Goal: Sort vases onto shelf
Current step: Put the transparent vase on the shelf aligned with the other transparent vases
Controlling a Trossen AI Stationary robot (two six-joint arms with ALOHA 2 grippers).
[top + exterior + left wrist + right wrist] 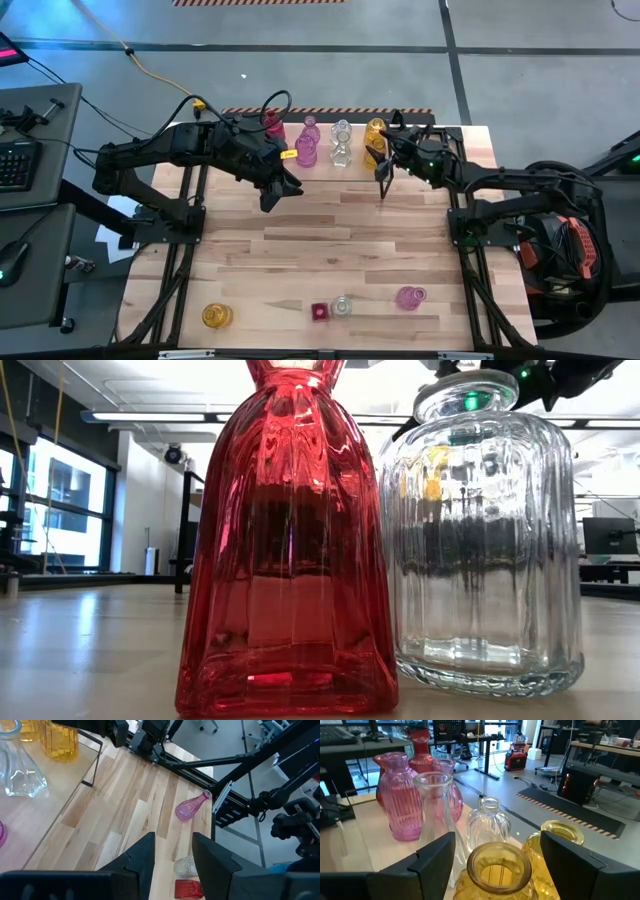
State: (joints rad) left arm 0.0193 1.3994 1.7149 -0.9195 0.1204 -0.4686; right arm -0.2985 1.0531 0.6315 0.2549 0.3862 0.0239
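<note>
High view | left gripper (272, 195) hovering empty, fingers apart, over bare table (330, 250) in front of shelf (440, 135) | right gripper (383, 178) spread wide around yellow vase (374, 142) on shelf, not clamping | pink vases (306, 143), clear vases (341, 143) standing on shelf | four vases (343, 306) sitting along near table edge
</note>
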